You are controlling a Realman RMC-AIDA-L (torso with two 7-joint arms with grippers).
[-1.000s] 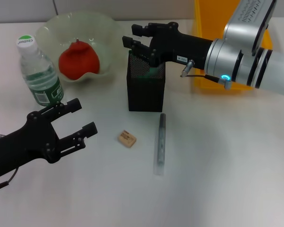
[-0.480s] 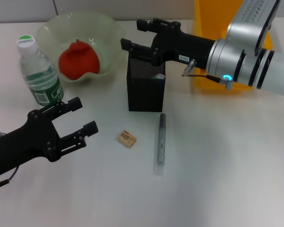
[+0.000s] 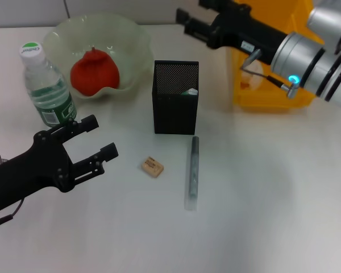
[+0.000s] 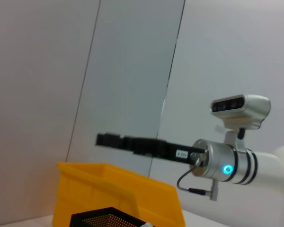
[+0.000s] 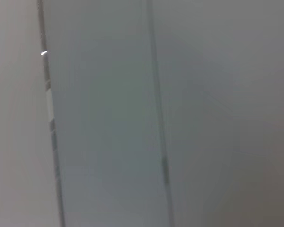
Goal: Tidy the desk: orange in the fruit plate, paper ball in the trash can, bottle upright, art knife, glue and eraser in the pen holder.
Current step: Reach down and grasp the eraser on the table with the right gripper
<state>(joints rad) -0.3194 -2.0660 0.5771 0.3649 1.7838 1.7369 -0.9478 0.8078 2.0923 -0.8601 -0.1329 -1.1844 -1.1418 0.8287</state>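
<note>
The black mesh pen holder [image 3: 175, 111] stands mid-table with a pale green-white item [image 3: 188, 91] inside it. The tan eraser [image 3: 152, 167] and the grey art knife [image 3: 191, 170] lie on the table in front of it. The orange [image 3: 94, 71] sits in the pale fruit plate [image 3: 131, 40]. The bottle [image 3: 45, 91] stands upright at the left. My right gripper [image 3: 196, 14] is open and empty, raised behind the holder near the yellow bin [image 3: 267, 96]. My left gripper [image 3: 99, 138] is open and empty, left of the eraser. A white paper ball shows in the yellow bin.
The left wrist view shows the right arm's gripper [image 4: 109, 140] above the yellow bin [image 4: 109, 189] and the holder's rim [image 4: 109, 218]. The right wrist view shows only a wall. Bare table lies at the front right.
My right gripper has let go of the pale item in the pen holder, then risen and drawn back to the right toward the yellow bin. The left arm has not moved.
</note>
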